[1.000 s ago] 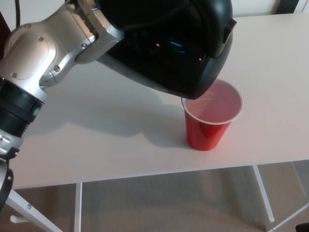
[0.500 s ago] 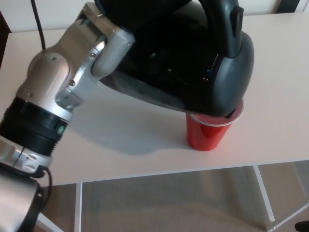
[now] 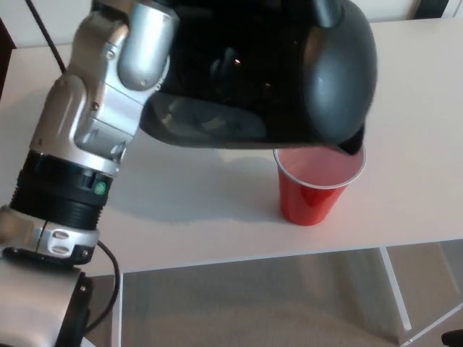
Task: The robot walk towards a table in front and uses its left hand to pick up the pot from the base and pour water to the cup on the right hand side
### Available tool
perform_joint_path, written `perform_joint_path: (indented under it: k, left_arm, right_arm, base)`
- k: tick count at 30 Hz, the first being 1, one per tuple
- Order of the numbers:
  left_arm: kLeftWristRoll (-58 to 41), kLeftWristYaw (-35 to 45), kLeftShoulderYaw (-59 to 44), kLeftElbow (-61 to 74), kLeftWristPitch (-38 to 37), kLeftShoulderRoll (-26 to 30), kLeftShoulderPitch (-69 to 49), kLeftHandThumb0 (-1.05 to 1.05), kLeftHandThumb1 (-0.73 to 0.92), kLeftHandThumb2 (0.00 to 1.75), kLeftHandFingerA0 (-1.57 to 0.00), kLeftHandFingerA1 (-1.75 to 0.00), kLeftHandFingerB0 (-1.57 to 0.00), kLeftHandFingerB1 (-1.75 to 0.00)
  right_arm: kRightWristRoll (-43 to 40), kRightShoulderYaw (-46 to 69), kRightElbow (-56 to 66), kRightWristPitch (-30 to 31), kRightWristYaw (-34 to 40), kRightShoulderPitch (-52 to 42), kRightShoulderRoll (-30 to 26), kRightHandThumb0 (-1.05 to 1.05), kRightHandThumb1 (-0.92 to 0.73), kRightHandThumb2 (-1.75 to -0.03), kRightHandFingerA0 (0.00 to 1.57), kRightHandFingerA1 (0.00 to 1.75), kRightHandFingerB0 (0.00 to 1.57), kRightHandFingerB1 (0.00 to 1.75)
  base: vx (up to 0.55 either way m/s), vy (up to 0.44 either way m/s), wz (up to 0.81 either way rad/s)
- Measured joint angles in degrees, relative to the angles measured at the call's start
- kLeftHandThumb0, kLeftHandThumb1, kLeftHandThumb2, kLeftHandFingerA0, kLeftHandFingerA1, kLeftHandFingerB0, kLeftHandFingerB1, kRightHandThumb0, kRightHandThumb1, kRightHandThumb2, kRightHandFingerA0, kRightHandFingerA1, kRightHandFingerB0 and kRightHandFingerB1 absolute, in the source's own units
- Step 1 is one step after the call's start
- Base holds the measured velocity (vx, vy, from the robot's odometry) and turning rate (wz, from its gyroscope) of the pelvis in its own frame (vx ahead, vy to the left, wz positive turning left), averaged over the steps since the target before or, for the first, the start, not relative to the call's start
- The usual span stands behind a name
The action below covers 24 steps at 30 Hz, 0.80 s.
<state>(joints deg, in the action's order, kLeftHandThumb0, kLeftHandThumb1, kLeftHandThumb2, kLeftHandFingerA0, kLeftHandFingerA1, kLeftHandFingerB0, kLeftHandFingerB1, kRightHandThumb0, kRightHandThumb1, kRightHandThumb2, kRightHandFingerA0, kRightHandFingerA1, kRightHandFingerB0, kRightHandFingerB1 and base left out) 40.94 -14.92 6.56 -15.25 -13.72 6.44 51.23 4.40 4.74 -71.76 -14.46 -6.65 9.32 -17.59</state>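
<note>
Left hand itself hidden behind the kettle body, so no telling how the fingers sit; only the silver left forearm (image 3: 94, 123) and its black wrist collar visible, rising from the lower left and carrying the black electric kettle (image 3: 268, 72) aloft, which argues for a hold somewhere out of sight. Right hand nowhere in view. Compared with half a second ago, kettle swung up and levelled: then lying low across the red plastic cup (image 3: 316, 184) and covering most of its mouth, now lifted so that the rim and pinkish inside show again, with only the dark spout (image 3: 350, 142) hanging at the rim's far right edge. Forearm likewise turned steeper and drawn nearer the camera. No stream visible between spout and cup, and the liquid level inside too hard to read. Cup upright in the same place on the white tabletop (image 3: 181, 210), near the front edge, apparently undisturbed. Probably the end of the pour, or a pause in it, with the tilt being taken off. Kettle base not in view, so any return there a matter for later.
</note>
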Motion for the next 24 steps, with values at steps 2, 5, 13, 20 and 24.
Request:
perform_joint_path:
  k: [2,5,13,20,24]
  left_arm:
    - [-1.7,1.2,-1.9,0.0,1.2,-0.3,-0.1,-0.1,0.71,0.81,-0.85,-1.67,-0.68,-1.21]
    - [-4.3,3.0,-5.1,0.0,3.1,-0.5,-0.2,-0.11,0.74,0.78,-0.81,-1.7,-0.66,-1.25]
    - [-11.3,7.0,-14.5,-0.1,9.3,-0.7,-0.2,-0.06,0.69,0.86,-0.9,-1.65,-0.75,-1.17]
    - [-17.6,9.8,-23.0,-0.7,14.8,-1.6,-0.7,-0.06,0.63,0.85,-1.06,-1.59,-0.81,-1.14]
    - [-21.2,11.1,-28.2,-0.8,18.4,-2.3,-2.8,-0.06,0.7,0.83,-0.85,-1.73,-0.68,-1.23]
  right_arm:
    - [0.0,0.0,0.0,0.0,0.0,0.0,0.0,-0.61,-0.35,-0.79,0.97,0.84,0.67,0.73]
    - [0.0,-0.1,0.0,0.0,0.0,0.0,0.0,-0.61,-0.34,-0.81,0.98,0.84,0.68,0.74]
    - [0.0,-0.3,0.0,0.0,0.0,0.0,0.0,-0.59,-0.34,-0.8,0.98,0.85,0.68,0.74]
    - [0.0,-0.4,0.0,0.0,0.0,0.0,0.0,-0.61,-0.38,-0.79,0.94,0.85,0.64,0.71]
    - [0.0,-0.6,0.0,0.0,0.0,-0.3,0.0,-0.62,-0.34,-0.8,0.99,0.85,0.66,0.72]
  base:
    - [0.0,0.0,0.0]
    - [0.0,0.0,0.0]
    - [0.0,0.0,0.0]
    - [0.0,0.0,0.0]
    - [0.0,0.0,0.0]
